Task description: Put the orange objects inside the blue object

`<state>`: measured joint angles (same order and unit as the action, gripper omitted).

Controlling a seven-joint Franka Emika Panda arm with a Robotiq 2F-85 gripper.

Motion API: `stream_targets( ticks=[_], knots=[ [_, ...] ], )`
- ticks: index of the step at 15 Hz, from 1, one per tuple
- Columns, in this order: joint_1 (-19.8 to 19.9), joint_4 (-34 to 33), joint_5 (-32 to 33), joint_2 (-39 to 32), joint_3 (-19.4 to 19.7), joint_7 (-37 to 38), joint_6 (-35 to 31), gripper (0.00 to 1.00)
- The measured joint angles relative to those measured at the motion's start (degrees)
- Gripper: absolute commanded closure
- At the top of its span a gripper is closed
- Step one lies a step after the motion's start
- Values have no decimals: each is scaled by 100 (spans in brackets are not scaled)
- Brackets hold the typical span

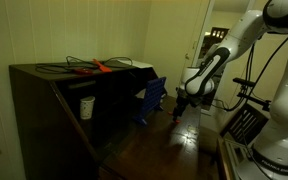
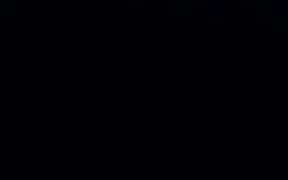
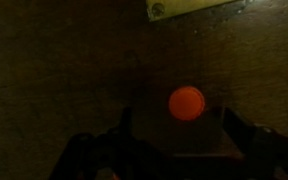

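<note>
In the wrist view a small round orange object (image 3: 187, 103) lies on a dark wooden surface. My gripper (image 3: 176, 128) hangs right above it, open, with one dark finger on each side of the object and not touching it. In an exterior view the gripper (image 1: 181, 110) is low over the dark table, just right of the blue Connect Four grid (image 1: 151, 100), which stands upright by the dark cabinet. An orange piece can be made out in that view. The other exterior view is entirely black.
A dark wooden cabinet (image 1: 54, 100) fills the left side. A white cup (image 1: 86, 106) stands against its front. A long orange-red tool (image 1: 96, 67) lies among cables on its top. A pale strip (image 3: 189, 8) lies beyond the orange object.
</note>
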<state>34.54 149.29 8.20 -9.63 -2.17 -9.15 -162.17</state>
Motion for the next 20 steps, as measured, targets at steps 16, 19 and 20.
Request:
stream_targets(
  ticks=[16,19,20],
  knots=[
    [-1294,-631,-745,-353,1008,-177,907,17],
    [-1342,-686,-745,-386,1032,-206,1064,23],
    [-1358,-720,-745,-397,1046,-218,1129,24]
  ],
)
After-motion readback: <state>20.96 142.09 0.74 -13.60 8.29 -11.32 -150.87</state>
